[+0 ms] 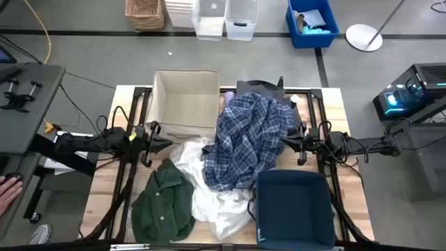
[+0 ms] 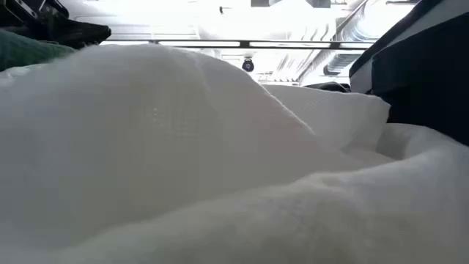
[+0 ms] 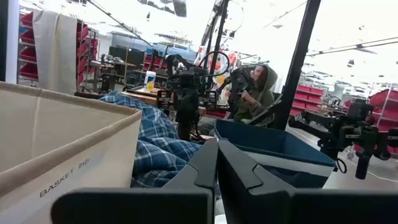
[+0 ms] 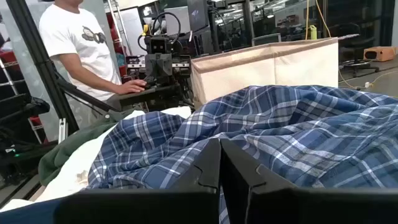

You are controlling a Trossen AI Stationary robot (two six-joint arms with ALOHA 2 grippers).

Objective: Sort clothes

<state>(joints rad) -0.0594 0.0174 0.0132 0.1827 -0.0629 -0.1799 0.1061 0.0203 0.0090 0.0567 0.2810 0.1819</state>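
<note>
1. while both arms hang level over the table's sides, the left gripper [image 1: 167, 143] sits pressed shut with nothing between its fingers, just left of the clothes pile and in front of the beige fabric basket [image 1: 185, 99].
2. the right gripper [image 1: 284, 143] is also pinched closed and empty, its tip at the right edge of the blue-and-white plaid shirt [image 1: 247, 139].
3. that plaid shirt is heaped in the middle of the table, draped partly over a dark grey garment [image 1: 259, 87] at the far side.
4. white thin fabric [image 1: 212, 192] spreads beneath and in front of the plaid shirt, touching it.
5. the dark green buttoned shirt [image 1: 164, 202] lies at the near left, against the white fabric.
6. a dark blue bin [image 1: 293, 206] stands at the near right, beside the pile.
7. a person in a white t-shirt [image 4: 78, 43] stands beyond the table.
</note>
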